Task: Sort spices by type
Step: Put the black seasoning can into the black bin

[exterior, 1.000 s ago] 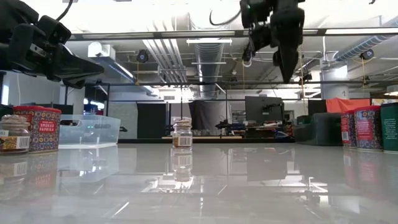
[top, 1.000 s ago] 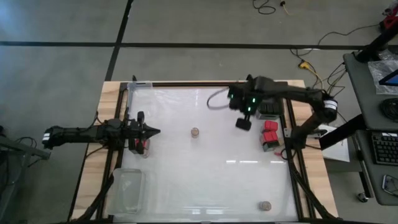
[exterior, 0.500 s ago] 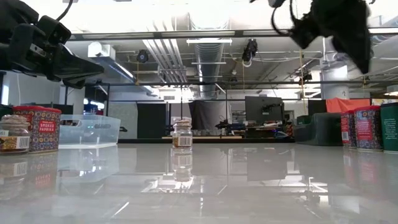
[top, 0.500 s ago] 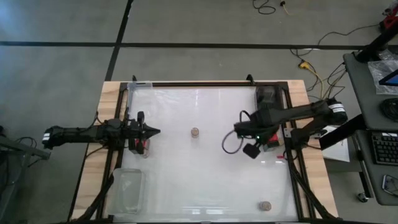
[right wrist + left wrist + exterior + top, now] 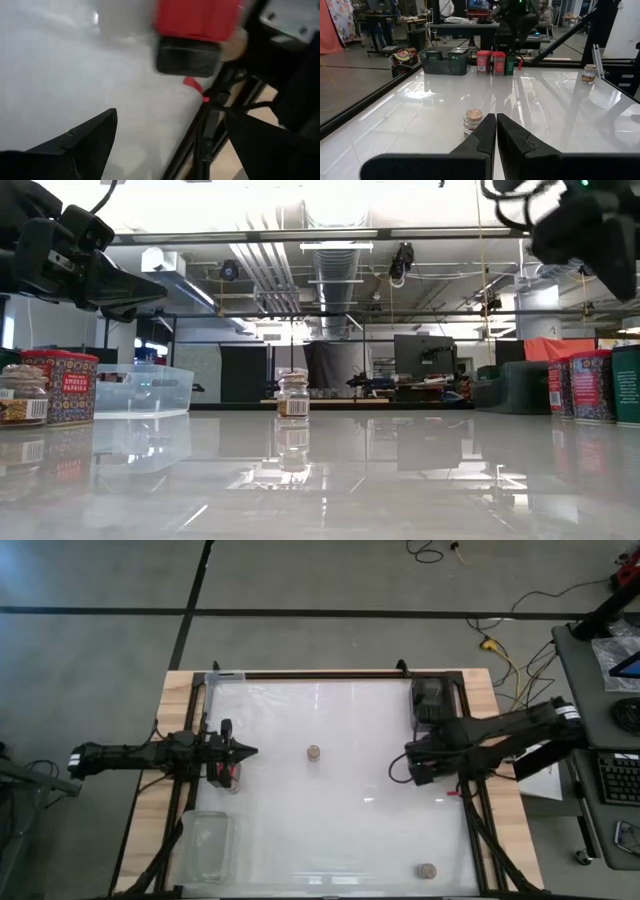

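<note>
The right gripper [image 5: 422, 768] sits at the right edge of the high view with its fingers spread wide and empty, low over the red-topped tins [image 5: 196, 17] grouped there, which reads as lining up on that cluster; in the right wrist view one red top fills the upper middle, blurred. The left gripper [image 5: 246, 751] waits at the left of the frame, fingers [image 5: 485, 135] pressed together on nothing, pointed toward the middle jar [image 5: 314, 752]. Counted: one tan-topped jar at the centre of the white surface [image 5: 330, 830], a second jar [image 5: 427, 869] at lower right, a red tin [image 5: 60, 385] and a small jar [image 5: 22, 406] at the left of the low view; two red tins [image 5: 491, 62] beside a dark bin [image 5: 444, 60] in the left wrist view; black ones I cannot count.
</note>
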`<action>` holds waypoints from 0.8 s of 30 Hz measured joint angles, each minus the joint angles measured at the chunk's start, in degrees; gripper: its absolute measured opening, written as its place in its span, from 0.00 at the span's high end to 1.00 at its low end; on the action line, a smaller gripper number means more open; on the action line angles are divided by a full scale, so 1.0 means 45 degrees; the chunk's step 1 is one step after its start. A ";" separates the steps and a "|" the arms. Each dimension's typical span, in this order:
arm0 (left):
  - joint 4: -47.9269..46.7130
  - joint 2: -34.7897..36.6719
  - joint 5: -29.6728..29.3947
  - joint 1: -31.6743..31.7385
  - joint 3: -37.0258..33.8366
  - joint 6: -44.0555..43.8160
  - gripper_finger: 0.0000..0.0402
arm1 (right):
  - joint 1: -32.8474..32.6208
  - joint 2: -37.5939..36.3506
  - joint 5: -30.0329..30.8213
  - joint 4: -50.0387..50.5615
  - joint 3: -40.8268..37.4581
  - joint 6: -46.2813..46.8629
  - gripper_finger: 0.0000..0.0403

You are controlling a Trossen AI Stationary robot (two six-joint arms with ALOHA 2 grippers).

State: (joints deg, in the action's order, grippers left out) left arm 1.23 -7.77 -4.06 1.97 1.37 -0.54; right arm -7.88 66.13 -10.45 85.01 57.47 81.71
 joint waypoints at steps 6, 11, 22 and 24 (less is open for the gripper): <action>0.0005 0.0000 0.0002 -0.0002 0.0005 0.0000 1.00 | 0.0005 -0.0878 -0.0342 -0.0932 -0.1071 0.1185 0.11; 0.0004 -0.0005 -0.0003 0.0003 0.0004 0.0000 1.00 | 0.0005 -0.0870 -0.0071 -0.2048 -0.1314 0.0716 0.11; 0.0000 -0.0005 -0.0003 0.0003 0.0002 0.0005 1.00 | 0.0281 -0.0248 0.0113 -0.2011 -0.1968 -0.0137 0.06; 0.0005 -0.0005 -0.0003 0.0003 0.0004 0.0000 1.00 | 0.0439 -0.0253 0.0223 -0.2011 -0.1977 -0.0234 0.04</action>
State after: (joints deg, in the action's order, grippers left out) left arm 1.26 -7.79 -4.08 1.98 1.38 -0.54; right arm -5.91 64.99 -9.45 75.96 48.58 80.66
